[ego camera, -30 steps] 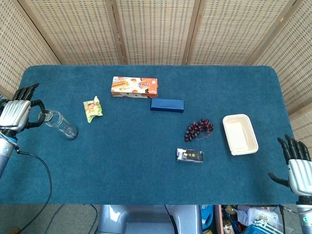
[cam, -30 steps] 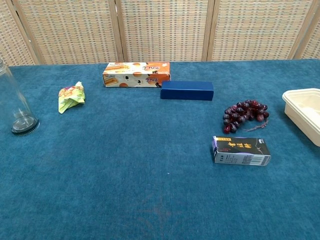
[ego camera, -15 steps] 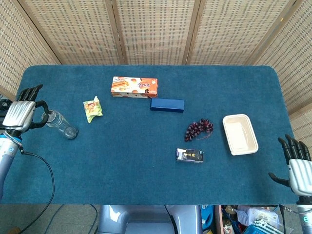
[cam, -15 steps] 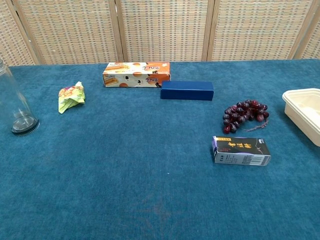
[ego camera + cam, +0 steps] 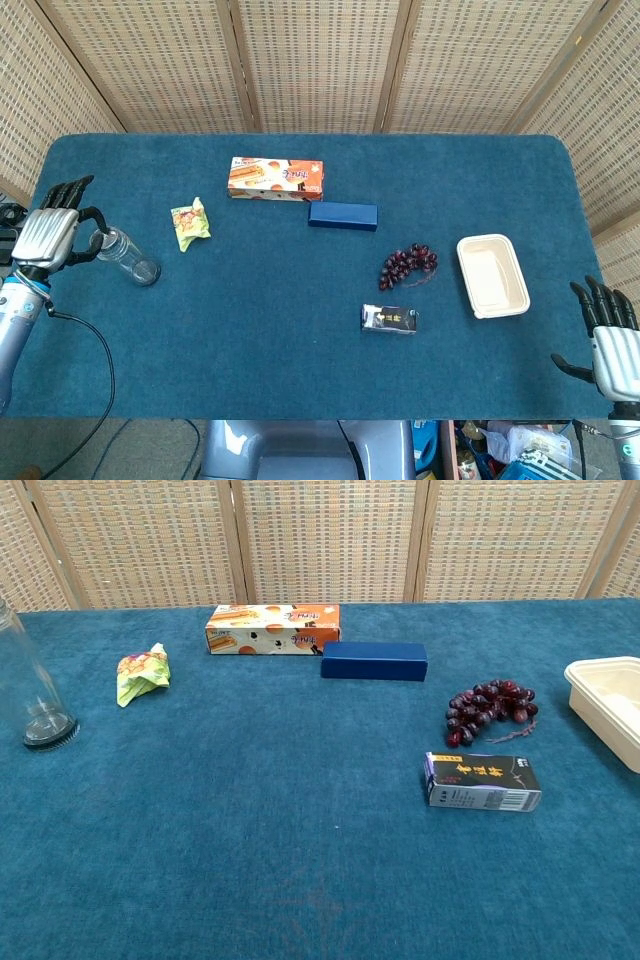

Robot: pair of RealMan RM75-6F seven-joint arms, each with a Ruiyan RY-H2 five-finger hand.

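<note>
A clear glass (image 5: 128,257) stands upright near the table's left edge; the chest view shows the glass (image 5: 30,695) with its base on the blue cloth. My left hand (image 5: 47,237) is just to its left, three fingers stretched out and the index finger and thumb curving toward the glass's top. I cannot tell whether the thumb touches it, and the hand holds nothing. My right hand (image 5: 607,345) hovers off the table's front right corner with fingers spread and empty. Neither hand shows in the chest view.
On the blue cloth lie a green snack packet (image 5: 188,223), an orange box (image 5: 276,178), a dark blue box (image 5: 343,215), grapes (image 5: 407,264), a small black carton (image 5: 389,319) and a white tray (image 5: 492,275). A cable (image 5: 95,360) trails from my left arm.
My left hand has edged to the right, closer to the glass's top. The glass and the right hand have stayed put.
</note>
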